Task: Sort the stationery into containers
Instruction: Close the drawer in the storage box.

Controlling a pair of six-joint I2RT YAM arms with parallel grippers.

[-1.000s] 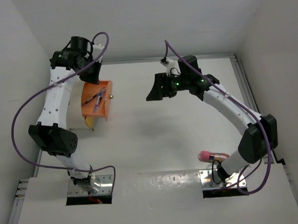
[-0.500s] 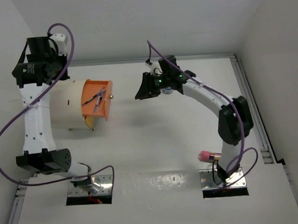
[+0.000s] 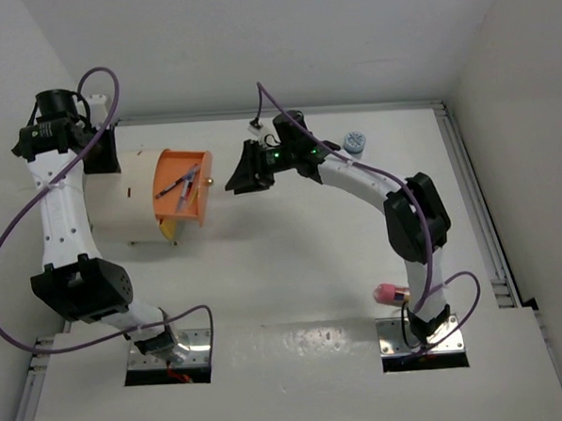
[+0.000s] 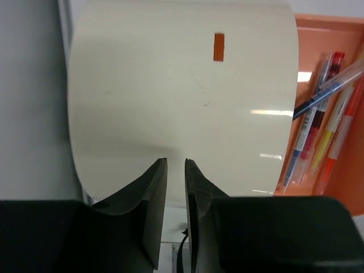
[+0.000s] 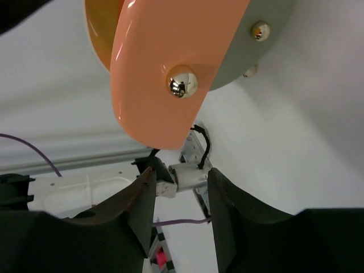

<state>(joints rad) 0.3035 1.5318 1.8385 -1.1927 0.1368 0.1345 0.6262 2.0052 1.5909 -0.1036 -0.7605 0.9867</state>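
The cream drum (image 3: 120,195) lies on its side at the left, and its orange drawer (image 3: 182,185) is pulled out with several pens (image 3: 181,186) inside. In the left wrist view the pens (image 4: 321,122) lie in the drawer (image 4: 318,187) beside the drum wall (image 4: 182,96). My left gripper (image 3: 97,156) (image 4: 175,163) is above the drum, jaws a narrow gap apart and holding nothing. My right gripper (image 3: 234,178) (image 5: 179,177) is open and faces the drawer's front (image 5: 165,68), just short of its gold knob (image 5: 182,82).
A round blue-and-white piece (image 3: 355,142) lies at the back right. A pink-and-tan cylinder (image 3: 391,293) rests near the right arm's base. A yellow part (image 3: 172,231) shows under the drawer. More knobs (image 5: 260,30) sit on the drum's face. Walls stand close on the left and at the back.
My left arm swung from over the drawer to above the drum and its jaws parted slightly. My right gripper moved left to the drawer front and its jaws narrowed.
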